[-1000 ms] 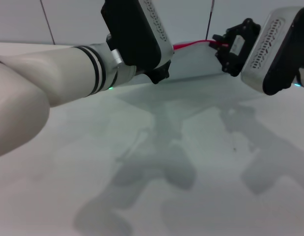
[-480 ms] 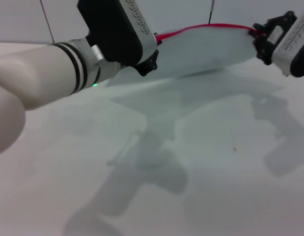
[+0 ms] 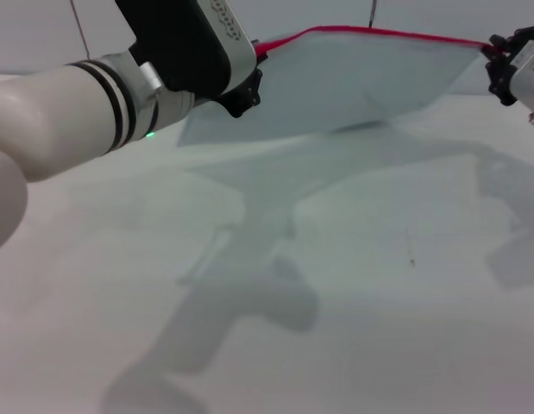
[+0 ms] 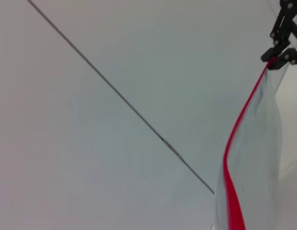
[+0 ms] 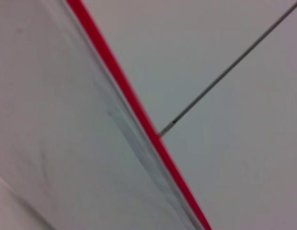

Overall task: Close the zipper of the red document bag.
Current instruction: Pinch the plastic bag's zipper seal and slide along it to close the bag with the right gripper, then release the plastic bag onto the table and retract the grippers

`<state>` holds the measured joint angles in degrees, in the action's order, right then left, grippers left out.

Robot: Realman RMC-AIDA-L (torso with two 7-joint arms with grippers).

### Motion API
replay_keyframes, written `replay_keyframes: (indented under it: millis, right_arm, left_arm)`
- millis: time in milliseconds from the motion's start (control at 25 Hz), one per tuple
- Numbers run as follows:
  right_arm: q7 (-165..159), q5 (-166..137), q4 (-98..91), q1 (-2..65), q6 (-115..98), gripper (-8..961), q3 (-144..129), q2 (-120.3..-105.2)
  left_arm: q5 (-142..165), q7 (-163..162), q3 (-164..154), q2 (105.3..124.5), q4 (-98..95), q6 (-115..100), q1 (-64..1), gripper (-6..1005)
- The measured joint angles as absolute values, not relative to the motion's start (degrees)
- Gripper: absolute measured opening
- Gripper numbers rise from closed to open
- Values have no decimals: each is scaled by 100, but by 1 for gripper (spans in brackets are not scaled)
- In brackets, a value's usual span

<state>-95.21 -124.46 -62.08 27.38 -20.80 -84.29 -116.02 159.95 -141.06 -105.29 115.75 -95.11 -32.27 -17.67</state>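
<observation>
- Nearest me, the bare pale grey table (image 3: 353, 310) carries only the shadows of my arms and of the bag, which hangs above and beyond that surface.
- Further out, my left gripper (image 3: 242, 90), black-fingered on a white and black housing, is clenched on the left end of the large flat translucent pale blue-grey document bag (image 3: 361, 78), right on its red edge.
- The bag is stretched taut between my two grippers, its lower edge lifted off the table and its trimmed edge uppermost.
- The thin bright red zipper strip (image 3: 379, 34) runs along that top edge from the left gripper to the far right corner; in the left wrist view it climbs to the other arm's black fingers.
- My right gripper (image 3: 501, 69), at the right end of the bag, grasps the zipper there; I judge it is pinching the slider, though I cannot make out the slider itself.
- I take the closing pull to be at or near its end. Next I would confirm the strip is sealed along its length, lower the bag to the table and release both ends.
</observation>
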Motion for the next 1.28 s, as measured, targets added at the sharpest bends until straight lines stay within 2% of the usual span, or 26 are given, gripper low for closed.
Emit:
replay_keyframes:
  millis: [600, 800, 840, 1040, 1280]
  right_arm:
    - [-9496, -12454, -6109, 2797, -2072, 85, -8335, -11602]
    - [-9499, -12436, -6110, 2803, -2071, 117, -8341, -11617]
    - [-9507, -12428, -6110, 2804, -2070, 150, -8341, -11622]
    - [-9540, -12403, -6094, 2804, -2067, 313, -8341, -11639]
    - [-9528, -11763, -6061, 2727, -1819, 360, -8558, -11652]
  left_arm:
    - [15999, -13962, -10429, 11607, -9433, -3218, -1814, 57]
    - [15996, -13956, -10435, 11618, -9206, -3047, -1931, 55]
    - [15994, -13956, -10450, 11618, -9162, -2959, -1939, 55]
    - [15951, -13984, -10557, 11622, -9091, -2683, -1945, 162]
    - [15928, -14399, -10533, 11636, -9092, -2400, -1916, 407]
